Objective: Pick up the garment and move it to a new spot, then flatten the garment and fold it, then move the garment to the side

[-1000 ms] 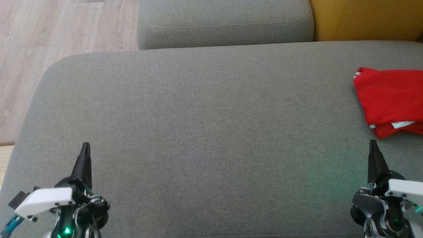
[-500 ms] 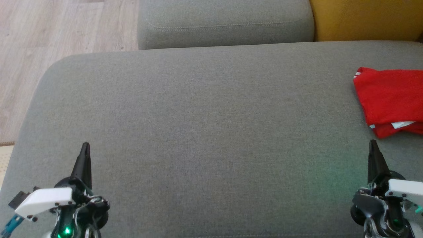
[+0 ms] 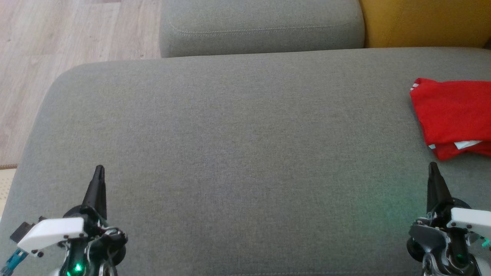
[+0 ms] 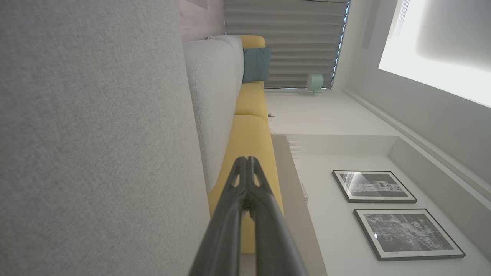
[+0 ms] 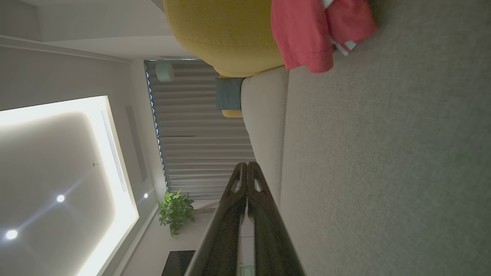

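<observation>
the left fingers hang pressed together over the near left of the grey sofa seat, holding nothing and well apart from anything. the right fingers are pressed together too and empty, near the seat's right side. the red garment lies in a folded bundle just beyond them at the far right of the seat, partly cut off by the head view's edge. it looks folded and set aside, so the risk is a needless reach: the right fingers could snag the top layer and drag the fold open, or nudge the bundle toward the seat's edge, which i cannot see.
</observation>
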Robot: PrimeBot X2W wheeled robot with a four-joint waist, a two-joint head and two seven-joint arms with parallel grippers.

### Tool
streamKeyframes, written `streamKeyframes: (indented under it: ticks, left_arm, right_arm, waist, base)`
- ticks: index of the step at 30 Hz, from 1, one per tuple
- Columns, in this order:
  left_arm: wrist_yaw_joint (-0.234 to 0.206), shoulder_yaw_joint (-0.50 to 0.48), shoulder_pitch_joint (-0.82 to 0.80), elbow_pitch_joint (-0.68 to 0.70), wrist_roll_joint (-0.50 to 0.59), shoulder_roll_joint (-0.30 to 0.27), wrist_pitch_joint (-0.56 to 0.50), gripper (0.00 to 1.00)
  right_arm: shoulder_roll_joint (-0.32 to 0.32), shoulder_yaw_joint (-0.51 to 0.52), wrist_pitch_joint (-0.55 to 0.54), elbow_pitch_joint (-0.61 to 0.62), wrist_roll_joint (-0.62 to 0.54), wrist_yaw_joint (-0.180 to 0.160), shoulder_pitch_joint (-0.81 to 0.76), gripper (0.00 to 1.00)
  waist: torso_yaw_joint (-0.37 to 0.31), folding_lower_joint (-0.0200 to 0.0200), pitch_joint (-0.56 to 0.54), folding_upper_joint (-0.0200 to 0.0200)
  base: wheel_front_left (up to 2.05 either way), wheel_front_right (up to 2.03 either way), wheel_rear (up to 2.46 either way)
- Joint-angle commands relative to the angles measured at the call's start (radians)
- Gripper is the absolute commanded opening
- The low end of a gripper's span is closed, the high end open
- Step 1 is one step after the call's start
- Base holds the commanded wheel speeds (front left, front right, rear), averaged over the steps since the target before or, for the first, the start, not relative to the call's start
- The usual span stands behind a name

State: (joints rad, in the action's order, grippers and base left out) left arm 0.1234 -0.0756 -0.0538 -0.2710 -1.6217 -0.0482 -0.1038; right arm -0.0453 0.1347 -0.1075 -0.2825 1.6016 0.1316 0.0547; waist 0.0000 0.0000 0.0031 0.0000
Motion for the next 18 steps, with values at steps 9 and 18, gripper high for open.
streamKeyframes:
  ticks: [9,18]
  left_arm:
    - [0.007,-0.034,-0.054,0.026,0.010,-0.005,-0.006,0.00]
    - [0.007,-0.035,-0.054,0.026,0.011,-0.005,-0.007,0.00]
  right_arm:
    - [-0.005,-0.020,-0.007,0.038,0.006,-0.001,0.053,0.00]
    - [-0.005,-0.020,-0.007,0.038,0.006,-0.001,0.053,0.00]
  waist:
    - [0.000,0.0000,0.000,0.0000]
    - [0.000,0.0000,0.000,0.0000]
  base:
    - [0.00,0.00,0.00]
    - [0.00,0.00,0.00]
